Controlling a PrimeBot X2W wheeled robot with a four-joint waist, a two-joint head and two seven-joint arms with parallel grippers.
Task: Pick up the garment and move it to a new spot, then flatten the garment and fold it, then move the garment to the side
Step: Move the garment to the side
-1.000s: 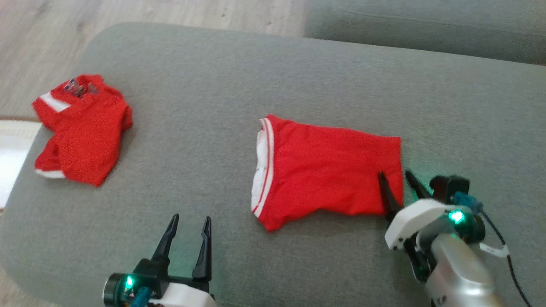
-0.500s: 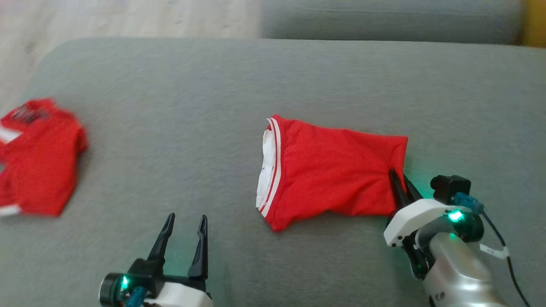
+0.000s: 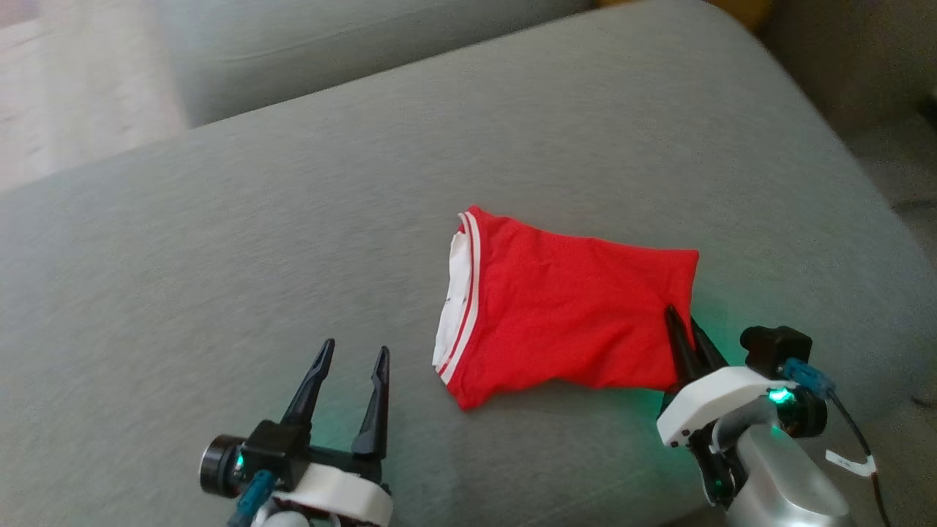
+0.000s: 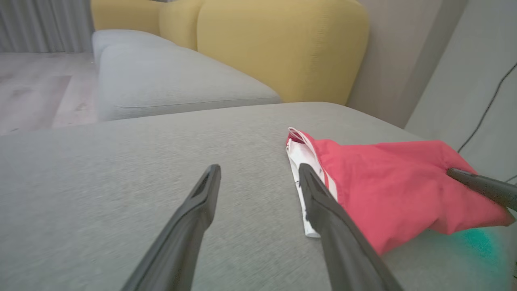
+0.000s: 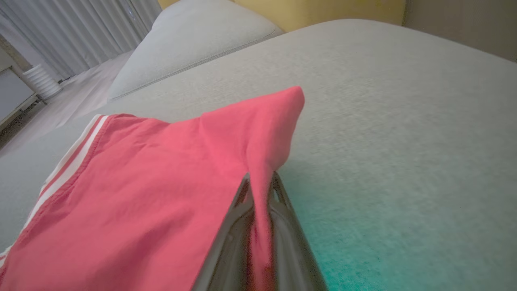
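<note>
A folded red garment [image 3: 564, 307] with white-striped trim on its left edge lies on the grey cushion [image 3: 293, 219]. My right gripper [image 3: 684, 326] is shut on the garment's right edge; in the right wrist view the red cloth [image 5: 161, 182] is pinched between the two fingers and rises to a peak above the right gripper [image 5: 260, 182]. My left gripper [image 3: 351, 357] stands open low on the cushion, left of the garment, holding nothing. In the left wrist view the left gripper [image 4: 258, 171] has its right finger just short of the garment's [image 4: 387, 186] white trim.
A second grey cushion [image 3: 329, 44] lies beyond the one in use, with yellow cushions [image 4: 278, 44] behind. The cushion's rounded right edge [image 3: 864, 190] drops off near the garment. Pale wooden floor [image 4: 32, 93] lies at the far left.
The right gripper has shut on the garment's right edge. The head camera has swung to the right, so the second red garment at the left has left the picture.
</note>
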